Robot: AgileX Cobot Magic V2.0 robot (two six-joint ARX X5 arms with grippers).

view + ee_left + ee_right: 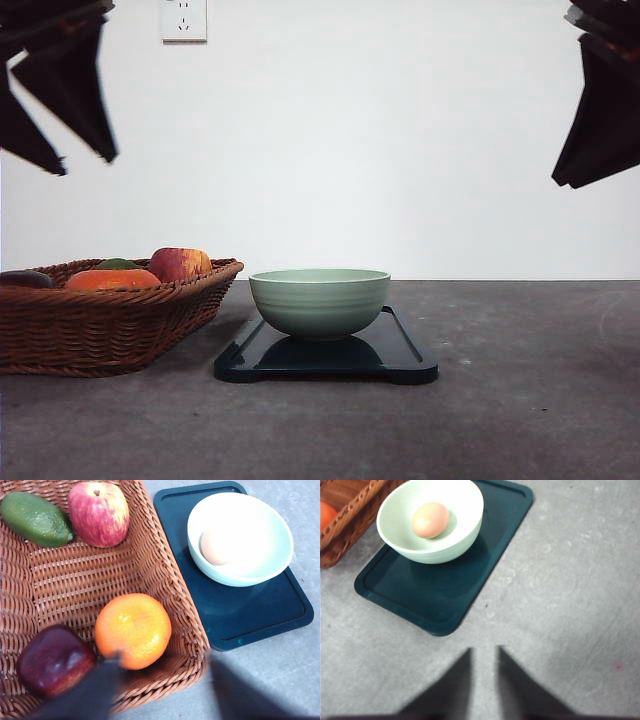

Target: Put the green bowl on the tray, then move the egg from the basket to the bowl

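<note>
Scene: a grey tabletop in front of a white wall, seen from the front and from both wrists.
Green bowl: the green bowl stands upright on the tray, about midway across it.
Egg: the egg lies inside the bowl, resting against its inner wall.
Basket: the basket sits just beside the tray on the robot's left; it holds an apple, an avocado, an orange and a dark red fruit.
Left claw: the left claw hangs above the basket's edge, fingers spread, holding nothing.
Right claw: the right claw hangs over bare tabletop beside the tray, fingers slightly parted, holding nothing.
Step in hand: both steps look complete, bowl on tray and egg in bowl.
Next move: likely only parking both arms clear of the things.
</note>
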